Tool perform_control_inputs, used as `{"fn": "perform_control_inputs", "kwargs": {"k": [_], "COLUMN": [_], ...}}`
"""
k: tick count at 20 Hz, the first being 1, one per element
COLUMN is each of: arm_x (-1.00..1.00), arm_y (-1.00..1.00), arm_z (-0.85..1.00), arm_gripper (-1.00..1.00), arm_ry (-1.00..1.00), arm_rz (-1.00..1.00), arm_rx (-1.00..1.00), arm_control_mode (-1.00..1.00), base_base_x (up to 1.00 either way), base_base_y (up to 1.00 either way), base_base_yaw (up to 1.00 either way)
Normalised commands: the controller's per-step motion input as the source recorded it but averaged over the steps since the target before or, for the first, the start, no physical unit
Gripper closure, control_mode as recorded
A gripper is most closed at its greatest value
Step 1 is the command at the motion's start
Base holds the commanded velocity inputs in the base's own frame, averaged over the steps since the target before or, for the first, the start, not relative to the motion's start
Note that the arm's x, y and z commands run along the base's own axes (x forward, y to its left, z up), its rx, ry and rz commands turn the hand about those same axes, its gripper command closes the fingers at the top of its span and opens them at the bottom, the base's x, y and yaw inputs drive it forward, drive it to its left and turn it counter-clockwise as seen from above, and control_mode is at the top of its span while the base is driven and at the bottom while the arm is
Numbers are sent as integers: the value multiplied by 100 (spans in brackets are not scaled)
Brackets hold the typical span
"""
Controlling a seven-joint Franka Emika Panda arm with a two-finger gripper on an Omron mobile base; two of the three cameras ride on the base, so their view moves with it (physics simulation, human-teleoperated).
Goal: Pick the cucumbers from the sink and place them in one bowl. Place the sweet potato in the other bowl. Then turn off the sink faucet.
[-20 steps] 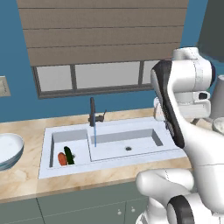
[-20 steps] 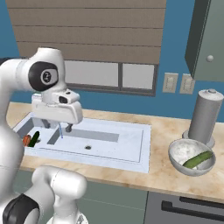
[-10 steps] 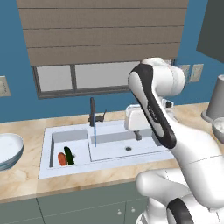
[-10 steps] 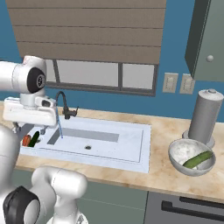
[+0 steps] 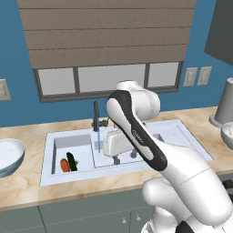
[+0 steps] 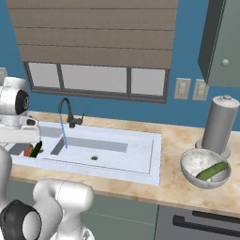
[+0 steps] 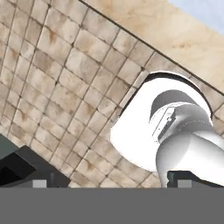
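The sink (image 5: 175,136) holds a dark green cucumber (image 5: 72,161) and an orange-red sweet potato (image 5: 63,165) side by side in its small left basin; the right base view shows the same cucumber (image 6: 37,149) and sweet potato (image 6: 29,151). A lighter cucumber (image 6: 213,170) lies in the grey-white bowl (image 6: 190,164) on the counter to the right. The other bowl (image 5: 8,154), wide and white, stands left of the sink. Water runs from the dark faucet (image 5: 96,116). My gripper (image 5: 124,158) hangs open and empty over the floor in front of the sink.
A tall grey cylinder (image 6: 218,124) stands behind the right bowl. A window with a blind lies behind the faucet (image 6: 69,115). In the hand view the fingertips (image 7: 39,181) stand wide apart over a tiled floor.
The arm has swung left and come down in front of the sink. The gripper stayed open. The vegetables have not moved.
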Motion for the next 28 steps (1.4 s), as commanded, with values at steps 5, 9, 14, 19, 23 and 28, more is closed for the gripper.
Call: {"fn": "perform_control_inputs", "kwargs": {"k": [5,9,14,19,23,28], "arm_x": [44,59,51,44,36,37], "arm_y": [69,40,30,8,2,10], "arm_z": [-9,-9,-19,-27,-30,-15], "arm_gripper": [-100,-100,-100,-100,-100,-100], "arm_ry": [1,0,-5,-10,-5,-4], "arm_rz": [18,2,-1,-8,-19,-17], "arm_rx": [12,2,0,-3,-6,-4], "arm_control_mode": [-100,-100,-100,-100,-100,-100], "base_base_x": [0,0,0,0,0,0], "base_base_y": [0,0,0,0,0,0], "base_base_yaw": [0,0,0,0,0,0]}}
